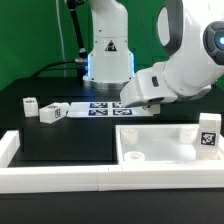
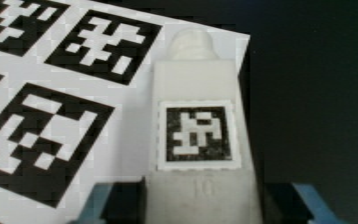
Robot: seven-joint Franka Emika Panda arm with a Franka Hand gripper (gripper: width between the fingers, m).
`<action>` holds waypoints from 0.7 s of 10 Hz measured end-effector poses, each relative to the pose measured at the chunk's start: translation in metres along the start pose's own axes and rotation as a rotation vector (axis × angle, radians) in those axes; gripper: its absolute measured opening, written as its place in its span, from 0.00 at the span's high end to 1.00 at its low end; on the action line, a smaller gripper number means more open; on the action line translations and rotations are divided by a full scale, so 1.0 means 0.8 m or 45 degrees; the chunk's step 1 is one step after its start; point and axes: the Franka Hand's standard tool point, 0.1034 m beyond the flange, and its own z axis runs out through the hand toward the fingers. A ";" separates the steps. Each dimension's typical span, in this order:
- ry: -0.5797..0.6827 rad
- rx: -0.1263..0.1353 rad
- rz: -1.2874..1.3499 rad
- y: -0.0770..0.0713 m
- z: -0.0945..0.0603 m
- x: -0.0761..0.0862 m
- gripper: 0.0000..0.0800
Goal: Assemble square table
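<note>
In the wrist view a white table leg [image 2: 197, 130] with a black-white tag lies partly on the marker board [image 2: 51, 90] and partly on the black table. My gripper [image 2: 202, 205] straddles its near end. Each blue fingertip [image 2: 105, 200] stands against the leg, so the jaws are closed on it and gripping it. In the exterior view the hand [image 1: 140, 90] is down at the marker board [image 1: 95, 107]. The square tabletop [image 1: 165, 145] lies at the front right. Two more legs [image 1: 30, 104] [image 1: 52, 113] lie at the exterior view's left.
A tagged white block [image 1: 207, 133] stands at the tabletop's right side. A long low white border wall [image 1: 60, 180] runs along the front and up the left. The robot base [image 1: 108, 55] stands behind the marker board.
</note>
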 end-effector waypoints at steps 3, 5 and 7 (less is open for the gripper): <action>0.000 0.001 0.001 0.000 0.000 0.000 0.64; -0.023 0.013 -0.006 0.007 -0.027 -0.010 0.64; 0.004 0.047 0.002 0.025 -0.101 -0.034 0.64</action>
